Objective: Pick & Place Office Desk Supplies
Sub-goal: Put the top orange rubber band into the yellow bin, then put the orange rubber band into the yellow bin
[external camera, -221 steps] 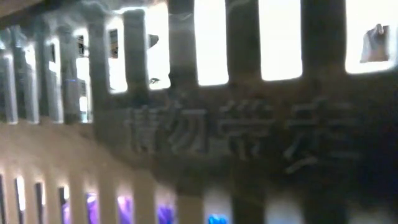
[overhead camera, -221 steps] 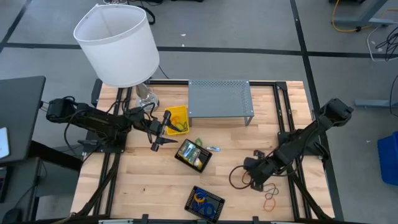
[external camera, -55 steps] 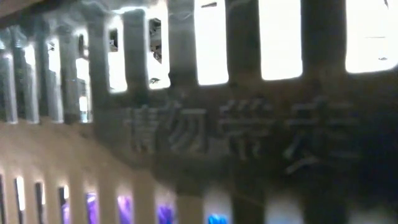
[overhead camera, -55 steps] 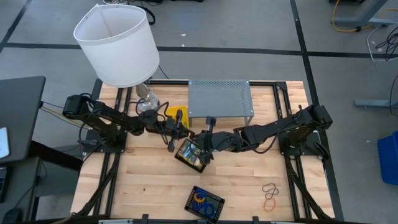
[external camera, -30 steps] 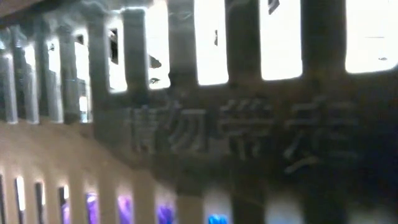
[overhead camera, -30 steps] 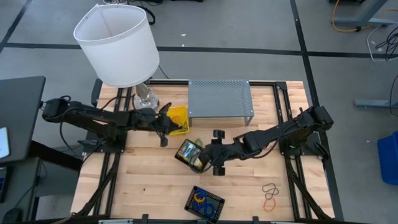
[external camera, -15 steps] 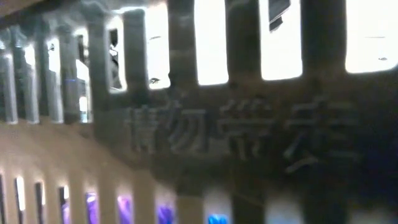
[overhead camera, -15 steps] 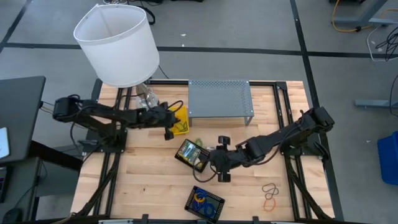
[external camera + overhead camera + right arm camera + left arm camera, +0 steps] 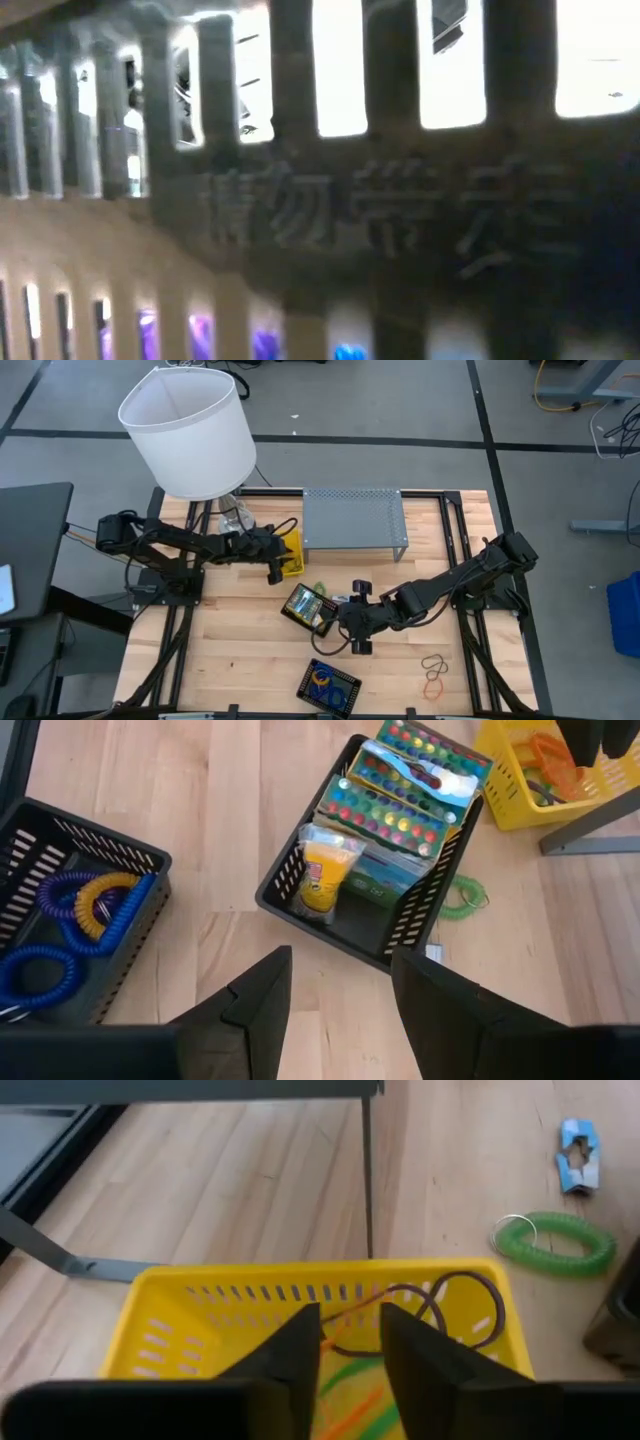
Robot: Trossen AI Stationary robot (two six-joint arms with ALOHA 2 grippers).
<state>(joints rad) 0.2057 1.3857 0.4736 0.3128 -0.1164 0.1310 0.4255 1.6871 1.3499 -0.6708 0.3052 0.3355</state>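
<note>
My left gripper [image 9: 278, 560] [image 9: 350, 1350] hovers open above the yellow basket [image 9: 290, 552] [image 9: 300, 1305], which holds brown [image 9: 445, 1305], orange and green rubber bands. Nothing sits between its fingers. My right gripper [image 9: 342, 622] [image 9: 340, 990] is open and empty over bare table, just right of a black basket [image 9: 310, 608] [image 9: 370, 870]. That basket holds paint sets and a yellow crayon box. A green coil [image 9: 553, 1245] and a blue clip [image 9: 578, 1155] lie loose on the table between the two baskets.
A second black basket [image 9: 328, 685] with blue and yellow coils sits near the front edge. Loose rubber bands [image 9: 434, 672] lie at the front right. A grey perforated shelf [image 9: 353, 520] and a lamp [image 9: 190, 430] stand at the back. A slatted wall blocks the low view.
My left gripper has moved toward the table's back, from beside the yellow basket to over it. My right gripper has drawn back from the black paint basket toward the near edge and then held still.
</note>
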